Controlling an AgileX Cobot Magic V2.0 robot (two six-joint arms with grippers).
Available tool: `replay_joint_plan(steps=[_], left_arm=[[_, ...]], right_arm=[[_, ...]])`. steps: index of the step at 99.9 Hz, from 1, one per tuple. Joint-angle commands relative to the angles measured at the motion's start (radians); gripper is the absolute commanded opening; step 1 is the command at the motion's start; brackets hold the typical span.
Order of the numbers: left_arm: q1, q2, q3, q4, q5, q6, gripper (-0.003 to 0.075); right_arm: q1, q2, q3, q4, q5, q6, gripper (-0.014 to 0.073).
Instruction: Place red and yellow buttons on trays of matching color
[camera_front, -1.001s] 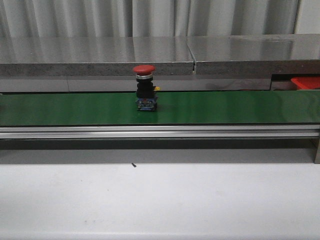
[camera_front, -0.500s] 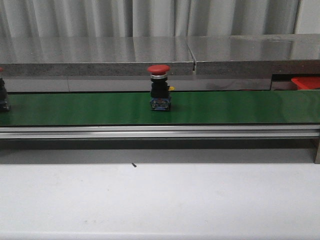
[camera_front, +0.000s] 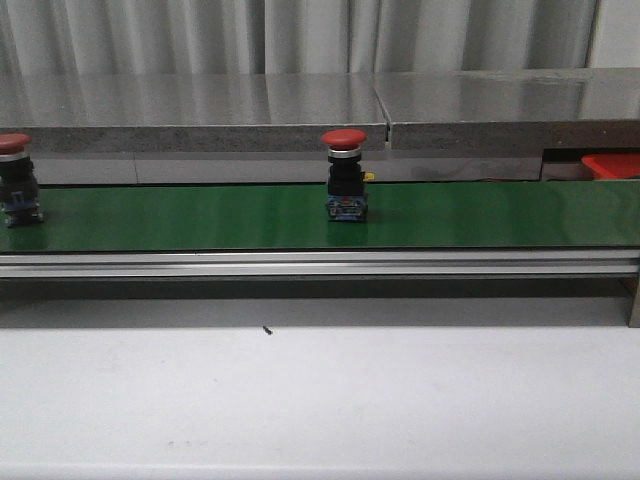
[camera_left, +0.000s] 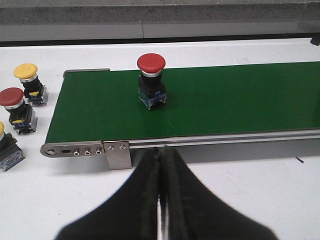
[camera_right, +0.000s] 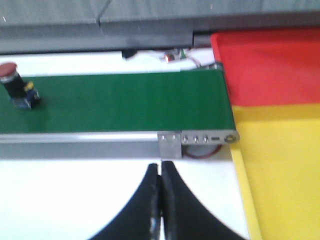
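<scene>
I'm seeing a red mushroom-capped push button (camera_left: 151, 80) standing upright on the green conveyor belt (camera_left: 240, 107), well beyond my left gripper (camera_left: 161, 200), whose fingers are sitting pressed together.

My front view is bright and clear, with pale streaks of glare on the steel shelf (camera_front: 300, 100) above the green belt (camera_front: 450, 215) and a dark shadow under the belt's rail. My left wrist view is bright and sharp. My right wrist view is soft, the red tray (camera_right: 270, 65) washed out.
</scene>
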Motion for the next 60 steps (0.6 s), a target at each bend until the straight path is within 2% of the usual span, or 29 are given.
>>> replay_joint_plan(steps=[1, 8, 19, 43, 52, 60], left_arm=[[-0.007, 0.000, -0.026, -0.017, -0.074, 0.000, -0.0019], [-0.007, 0.000, -0.026, -0.017, -0.074, 0.000, -0.0019], [-0.007, 0.000, -0.026, -0.017, -0.074, 0.000, -0.0019], [-0.007, 0.000, -0.026, -0.017, -0.074, 0.000, -0.0019], [-0.007, 0.000, -0.026, -0.017, -0.074, 0.000, -0.0019], [-0.007, 0.000, -0.026, -0.017, -0.074, 0.000, -0.0019]], right_arm=[[-0.004, 0.152, -0.148, -0.008, 0.113, -0.013, -0.0067], [-0.004, 0.260, -0.238, -0.008, 0.164, -0.013, -0.0067], [-0.004, 0.392, -0.331, -0.007, 0.165, -0.013, -0.0067], [-0.002, 0.602, -0.404, -0.007, 0.126, -0.020, -0.0061], [0.004, 0.651, -0.412, 0.005, 0.092, -0.059, 0.0006], [0.004, 0.684, -0.414, 0.044, 0.075, -0.100, 0.0143]])
